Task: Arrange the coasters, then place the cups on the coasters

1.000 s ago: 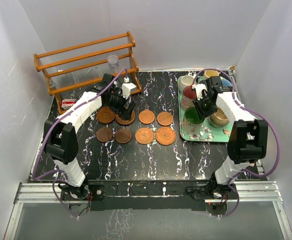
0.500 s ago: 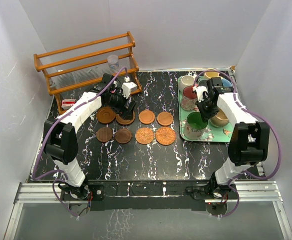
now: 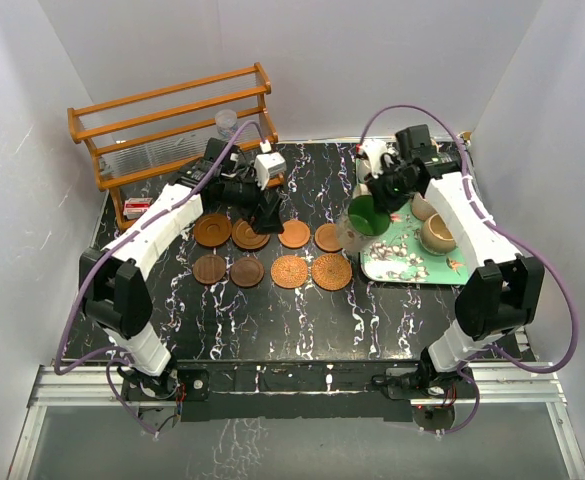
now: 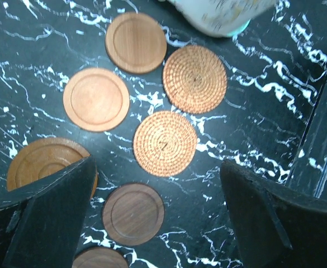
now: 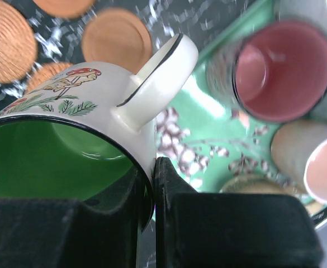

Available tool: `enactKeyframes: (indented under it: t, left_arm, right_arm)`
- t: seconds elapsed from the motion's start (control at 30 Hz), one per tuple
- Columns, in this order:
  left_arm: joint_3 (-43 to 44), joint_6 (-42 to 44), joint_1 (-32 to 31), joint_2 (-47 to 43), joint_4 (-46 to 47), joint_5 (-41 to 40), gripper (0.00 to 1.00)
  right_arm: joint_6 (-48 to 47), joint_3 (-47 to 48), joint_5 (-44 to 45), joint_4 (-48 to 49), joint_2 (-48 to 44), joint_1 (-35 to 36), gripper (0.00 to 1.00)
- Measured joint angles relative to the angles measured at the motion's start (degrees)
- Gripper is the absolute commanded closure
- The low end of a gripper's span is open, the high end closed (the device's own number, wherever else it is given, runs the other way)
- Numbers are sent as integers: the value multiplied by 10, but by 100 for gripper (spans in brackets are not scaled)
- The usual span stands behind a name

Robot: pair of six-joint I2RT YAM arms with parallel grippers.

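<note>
Right gripper (image 5: pixel 153 187) is clamped on the green mug (image 5: pixel 57 151): one finger inside the rim, one outside, the wall pinched between them. The mug is tipped well off upright. From the top camera its long axis runs from the green mouth, up by the gripper, down-left to the base, which points at the coasters. The handle (image 5: pixel 160 72) juts out of the side just beside the grip. The mug hangs over the left edge of the tray (image 3: pixel 412 262), its base overlapping the right-hand back-row coaster (image 3: pixel 324 240); I can't tell whether they touch.

Left gripper (image 4: pixel 156 163) is spread wide with nothing in it, over the coasters, which lie in two rows of four.

Hard to read: an orange coaster (image 4: pixel 40 159) is half behind my left finger. A dark coaster (image 4: pixel 99 258) is cut by the frame edge. The mug's base is a blur at the top of the left wrist view. The maroon mug (image 5: pixel 283 70) and pink-lined mug (image 5: pixel 320 167) are soft. The right arm hides the tray's back.
</note>
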Motion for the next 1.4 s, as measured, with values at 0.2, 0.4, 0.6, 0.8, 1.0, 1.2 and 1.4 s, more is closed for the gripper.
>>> enactKeyframes:
  t: [0.2,0.4,0.6,0.8,1.0,1.2,1.4]
  left_arm:
    - [45,-84,-27,-10,33,-20,10]
    - [103,-209,-33,-10,54,-46,14]
    - [125,-300,-34,-10,66,-87,20]
    - [128,-330,-34,0,59,-170,27]
    - [133,-332,-34,24,60,-217,32]
    - [133,-331,-34,44,61,-241,44]
    - [132,-318,-35,54,62,-257,53]
  right_arm:
    - [33,80,-7,35,20,83,100]
    - [77,175,34,83,83,149,100]
    - [126,212,97,108,149,186,100]
    - [168,212,135,108,175,196,100]
    - [202,215,165,111,176,210,100]
    - [226,216,188,117,176,236,100]
    - [242,219,202,117,177,258,100]
